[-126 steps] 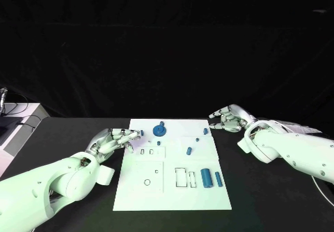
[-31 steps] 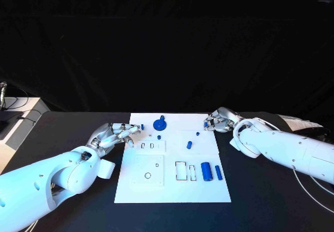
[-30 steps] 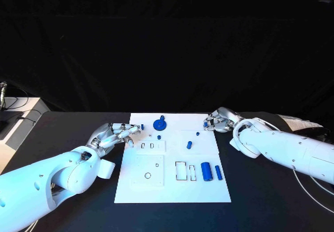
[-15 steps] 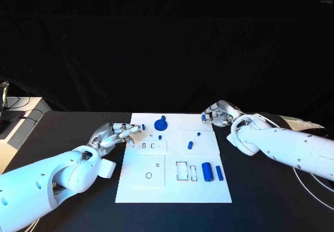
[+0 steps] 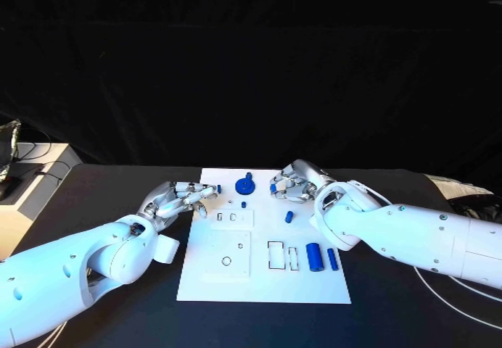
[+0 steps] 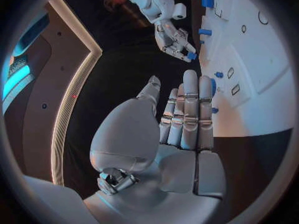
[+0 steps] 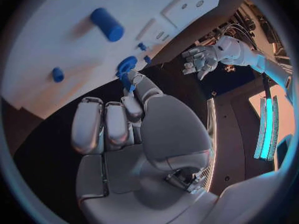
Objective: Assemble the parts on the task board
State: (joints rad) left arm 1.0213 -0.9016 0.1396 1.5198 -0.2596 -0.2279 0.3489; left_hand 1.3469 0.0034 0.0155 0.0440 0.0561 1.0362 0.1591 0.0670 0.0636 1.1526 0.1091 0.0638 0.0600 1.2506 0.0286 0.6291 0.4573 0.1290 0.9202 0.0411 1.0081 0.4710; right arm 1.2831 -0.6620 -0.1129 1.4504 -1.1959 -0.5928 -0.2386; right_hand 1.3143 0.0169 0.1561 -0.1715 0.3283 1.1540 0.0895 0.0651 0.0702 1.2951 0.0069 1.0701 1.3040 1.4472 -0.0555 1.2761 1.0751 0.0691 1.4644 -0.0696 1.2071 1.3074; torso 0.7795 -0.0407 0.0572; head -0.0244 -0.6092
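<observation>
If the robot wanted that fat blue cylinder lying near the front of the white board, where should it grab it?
Probably across the middle of the large blue cylinder, coming down from above. It lies flat on the task board, its curved sides open to fingers, though a thinner blue rod lies close alongside.

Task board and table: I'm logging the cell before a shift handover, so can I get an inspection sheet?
Surface: black table, carrying the board.
Job's things: white task board plate; round blue gear-like part near its far edge; thick blue cylinder and thinner blue cylinder lying side by side; short blue peg mid-board.
Clutter: nothing seen.
Hands: left hand at the board's left edge, holding nothing; right hand pinches a small blue piece.
Cables: white cable beside the right arm.
Surroundings: black backdrop; white cabinet at left.
</observation>
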